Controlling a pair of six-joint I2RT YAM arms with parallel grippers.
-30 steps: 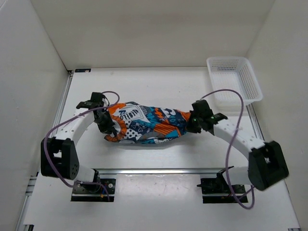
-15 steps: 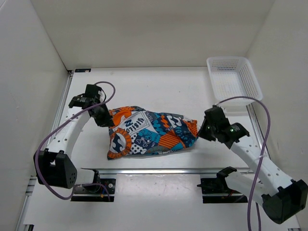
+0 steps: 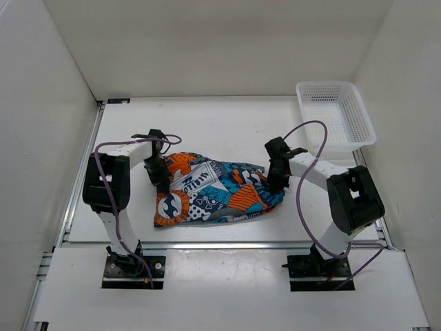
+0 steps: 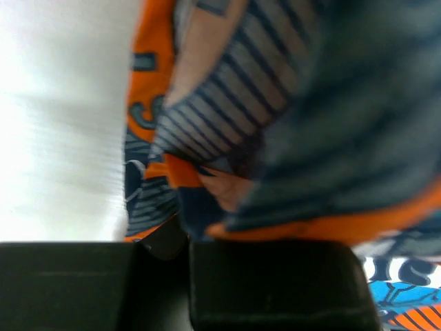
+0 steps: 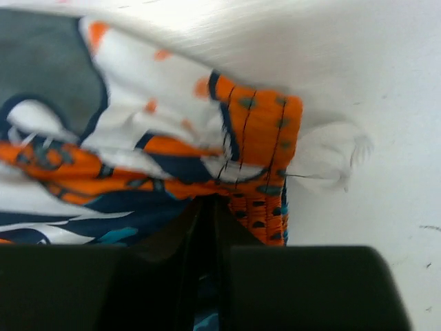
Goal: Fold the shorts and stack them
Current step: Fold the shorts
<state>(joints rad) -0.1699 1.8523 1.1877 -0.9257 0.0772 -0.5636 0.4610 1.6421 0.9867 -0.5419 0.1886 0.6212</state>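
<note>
The shorts [image 3: 213, 193], in a patchwork print of orange, turquoise, navy and white, lie spread on the white table [image 3: 227, 124] in the middle of the top view. My left gripper [image 3: 157, 174] is at their left edge and shut on the fabric. My right gripper [image 3: 275, 181] is at their right edge and shut on the orange waistband. In the left wrist view the shorts [image 4: 310, 124] fill the middle and right of the frame, blurred, above the gripper [image 4: 182, 241]. In the right wrist view the gripper [image 5: 207, 207] pinches the gathered orange hem of the shorts [image 5: 138, 158].
A white mesh basket [image 3: 334, 114] stands at the back right of the table. White walls close in the left, right and far sides. A metal rail [image 3: 227, 245] runs along the near edge, in front of the shorts.
The shorts were bunched between the grippers, then lowered and laid out. Both grippers have since moved slightly inward, still holding the edges, with the shorts resting on the table.
</note>
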